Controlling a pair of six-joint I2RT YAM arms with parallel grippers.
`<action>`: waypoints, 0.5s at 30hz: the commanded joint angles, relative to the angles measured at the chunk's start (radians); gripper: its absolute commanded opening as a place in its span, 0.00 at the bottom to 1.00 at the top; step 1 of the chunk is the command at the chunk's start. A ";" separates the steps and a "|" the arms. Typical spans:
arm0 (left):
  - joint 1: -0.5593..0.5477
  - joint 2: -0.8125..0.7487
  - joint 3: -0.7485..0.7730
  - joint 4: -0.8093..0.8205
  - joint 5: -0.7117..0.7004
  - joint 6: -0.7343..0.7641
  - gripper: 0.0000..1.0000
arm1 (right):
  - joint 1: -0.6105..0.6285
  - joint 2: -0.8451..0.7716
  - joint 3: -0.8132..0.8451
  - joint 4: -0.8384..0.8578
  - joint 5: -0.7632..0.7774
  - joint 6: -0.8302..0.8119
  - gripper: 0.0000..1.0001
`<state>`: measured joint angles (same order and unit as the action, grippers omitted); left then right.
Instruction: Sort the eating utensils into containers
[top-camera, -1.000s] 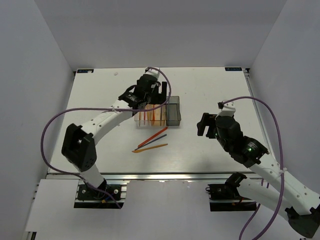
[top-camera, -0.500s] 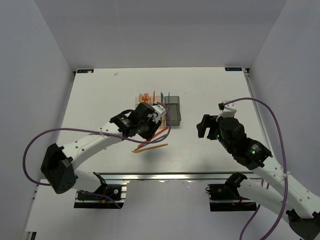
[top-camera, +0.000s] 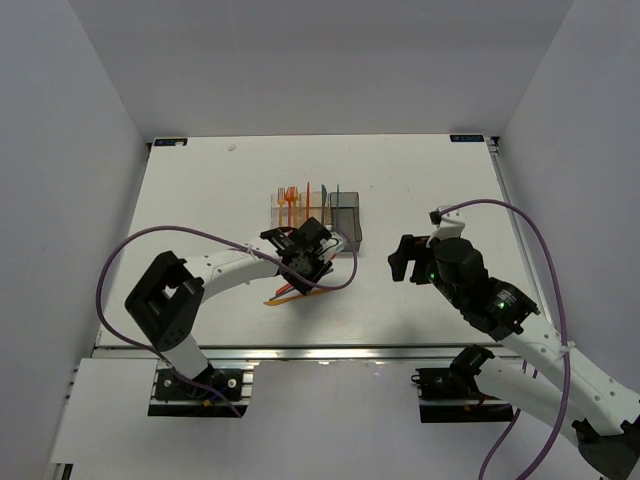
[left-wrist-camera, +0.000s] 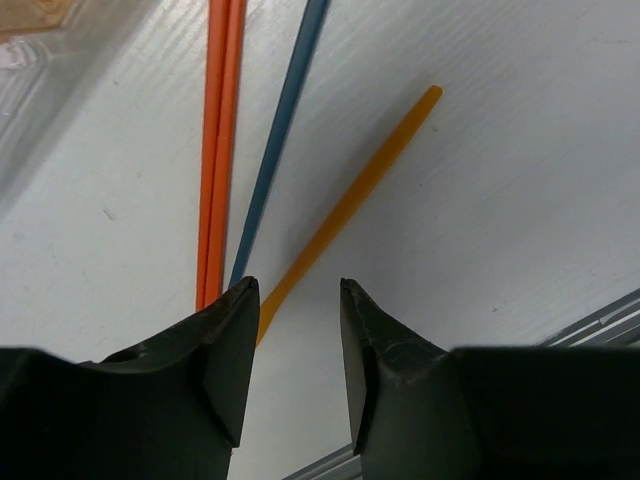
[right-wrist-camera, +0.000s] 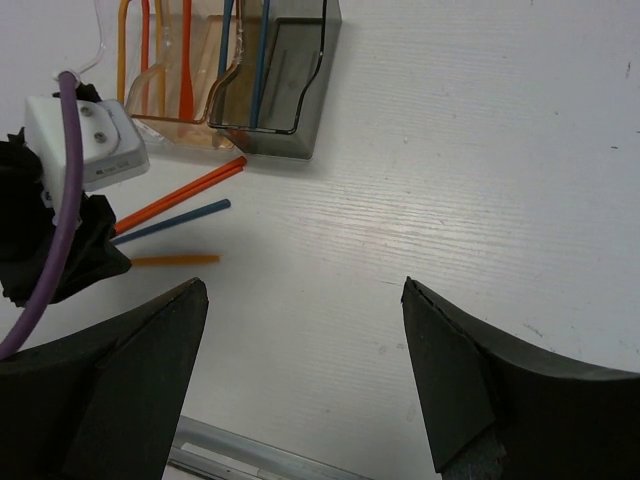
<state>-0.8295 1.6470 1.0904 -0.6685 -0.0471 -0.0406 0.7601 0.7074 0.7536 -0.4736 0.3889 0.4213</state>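
Observation:
Four loose eating utensils lie on the white table: two orange ones (left-wrist-camera: 215, 150), a dark grey-blue one (left-wrist-camera: 280, 130) and a yellow-orange one (left-wrist-camera: 350, 200). My left gripper (left-wrist-camera: 297, 290) hovers low over their near ends, jaws part-way apart with only bare table between them; the yellow-orange handle runs under the left fingertip (left-wrist-camera: 240, 300). Just behind stand the containers in a row: clear (top-camera: 289, 213), tan (top-camera: 317, 213) and dark grey (top-camera: 345, 222), all with utensils upright in them. My right gripper (right-wrist-camera: 305, 290) stands wide open and empty, right of the bins.
The left arm's white plug and purple cable (right-wrist-camera: 85, 140) hang beside the bins. The table's near edge has a metal rail (top-camera: 330, 352). White walls close in the left, back and right sides.
The left arm has swung from above the bins back toward the near side, down over the loose utensils, and its jaws have narrowed. The right arm has barely moved.

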 joint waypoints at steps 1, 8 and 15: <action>-0.005 0.019 0.017 0.011 0.076 0.021 0.48 | -0.004 -0.006 -0.007 0.046 -0.007 -0.010 0.83; -0.005 0.069 0.014 0.007 0.096 0.034 0.46 | -0.004 -0.003 -0.013 0.053 -0.016 -0.009 0.83; -0.006 0.109 0.009 0.015 0.104 0.036 0.46 | -0.002 -0.016 -0.014 0.047 -0.018 -0.010 0.83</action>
<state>-0.8299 1.7493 1.0904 -0.6689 0.0338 -0.0151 0.7601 0.7071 0.7383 -0.4618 0.3740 0.4213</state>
